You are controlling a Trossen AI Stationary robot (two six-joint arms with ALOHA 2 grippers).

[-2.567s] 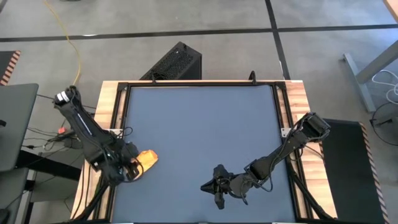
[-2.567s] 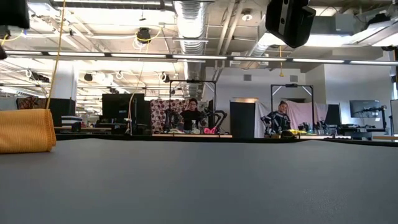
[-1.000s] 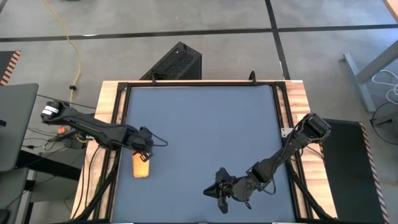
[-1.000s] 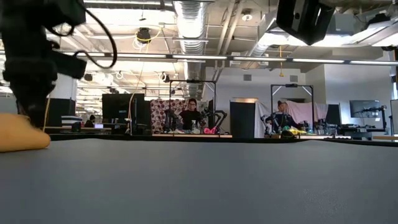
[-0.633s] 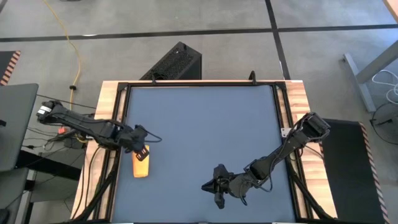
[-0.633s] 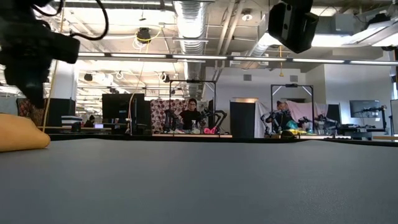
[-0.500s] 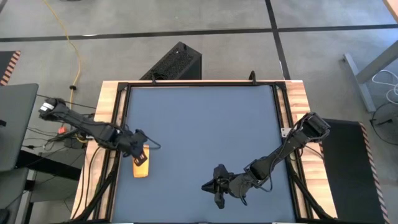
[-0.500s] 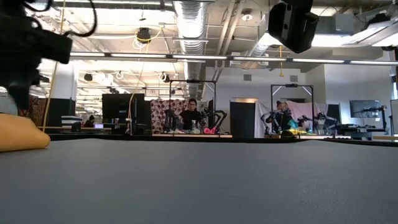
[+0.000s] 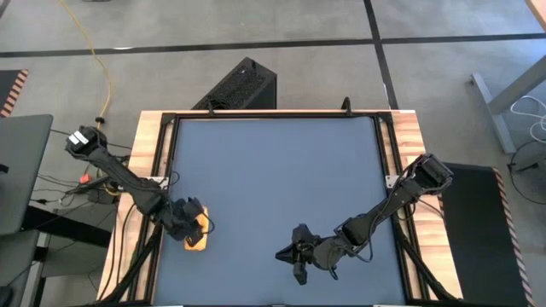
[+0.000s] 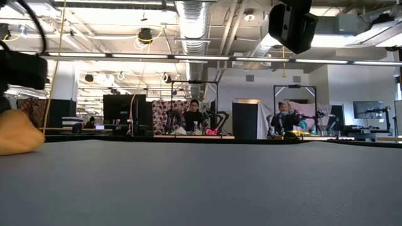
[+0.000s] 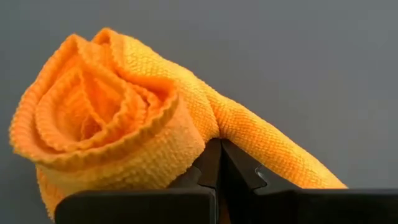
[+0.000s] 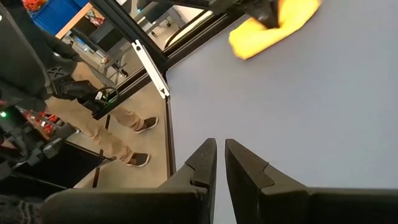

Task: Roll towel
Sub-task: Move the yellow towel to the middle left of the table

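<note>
Dark grey table (image 9: 273,188), busy workshop behind. Rolled towel (image 9: 197,234) at the left edge, coiled tight in the left wrist view. Left gripper (image 9: 189,223) down on it, fingers pressed together. Right gripper (image 9: 294,254) near the front edge, well apart, fingers narrowly parted, holding nothing.

Black box (image 9: 241,85) beyond the table (image 9: 281,179); perhaps people (image 10: 193,115) behind.

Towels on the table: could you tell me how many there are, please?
1. The rolled towel lies at the table's left edge, under the shut left end effector.
</note>
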